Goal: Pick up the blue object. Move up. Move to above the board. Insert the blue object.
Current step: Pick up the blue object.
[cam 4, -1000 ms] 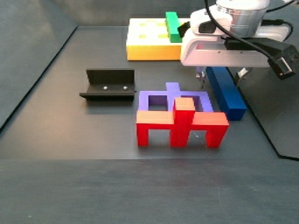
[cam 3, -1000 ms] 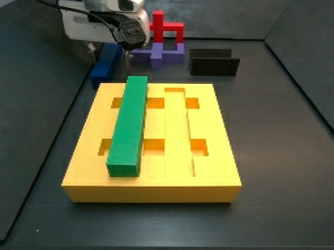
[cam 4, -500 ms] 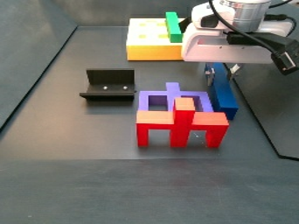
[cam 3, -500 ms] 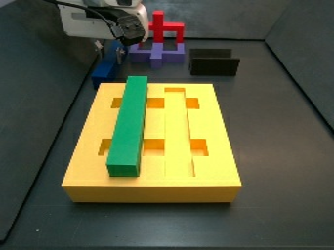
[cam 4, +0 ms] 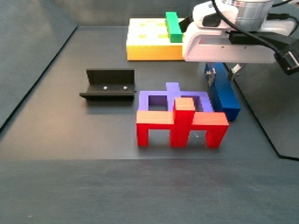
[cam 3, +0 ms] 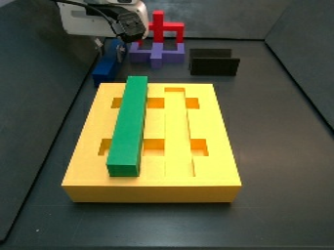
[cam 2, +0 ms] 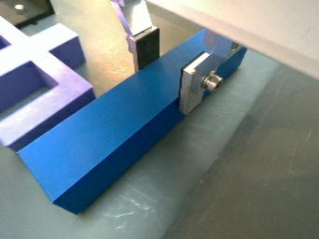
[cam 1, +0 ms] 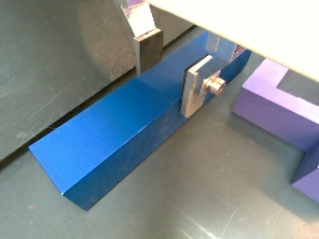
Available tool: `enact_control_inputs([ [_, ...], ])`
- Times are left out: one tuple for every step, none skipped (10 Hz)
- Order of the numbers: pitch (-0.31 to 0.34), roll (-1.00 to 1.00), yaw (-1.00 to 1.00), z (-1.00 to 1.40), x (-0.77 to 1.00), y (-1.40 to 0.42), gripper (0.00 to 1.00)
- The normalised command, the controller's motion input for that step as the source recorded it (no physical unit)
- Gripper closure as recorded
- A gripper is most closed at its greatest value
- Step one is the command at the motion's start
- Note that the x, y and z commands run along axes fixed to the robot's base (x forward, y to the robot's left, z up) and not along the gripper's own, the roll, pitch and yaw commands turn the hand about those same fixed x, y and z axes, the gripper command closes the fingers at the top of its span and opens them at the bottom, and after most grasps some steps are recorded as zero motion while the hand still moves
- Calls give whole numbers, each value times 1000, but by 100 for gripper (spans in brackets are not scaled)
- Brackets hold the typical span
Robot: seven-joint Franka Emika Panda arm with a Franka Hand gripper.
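The blue object (cam 1: 118, 140) is a long dark-blue bar lying on the dark floor beside the purple block, also seen in the other wrist view (cam 2: 112, 140) and in both side views (cam 3: 104, 66) (cam 4: 225, 96). My gripper (cam 1: 171, 86) (cam 2: 169, 82) straddles the bar near its middle, one finger pressed on each long side, shut on it. In the side views the gripper (cam 3: 115, 47) (cam 4: 222, 74) stands over the bar's middle. I cannot tell whether the bar is off the floor. The yellow board (cam 3: 209, 171) (cam 4: 142, 48) lies apart from it, with a green bar (cam 3: 128, 122) in one groove.
A purple block with a separate red block next to it, stands close beside the blue bar and shows in both wrist views (cam 1: 281, 103) (cam 2: 32, 84). A small black open box (cam 3: 214, 62) (cam 4: 108, 85) stands farther off. Dark walls bound the floor.
The gripper body sits slightly higher than a second ago. The blue bar's near end has shifted a little sideways, so it lies straighter under the fingers.
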Motion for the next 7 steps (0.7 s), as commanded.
enact_control_inputs([
  [0, 0, 0, 0, 0, 0, 100],
  [0, 0, 0, 0, 0, 0, 100],
  [0, 0, 0, 0, 0, 0, 100],
  [0, 0, 0, 0, 0, 0, 100],
  [0, 0, 0, 0, 0, 0, 100],
  [0, 0, 0, 0, 0, 0, 100],
  [0, 0, 0, 0, 0, 0, 100],
])
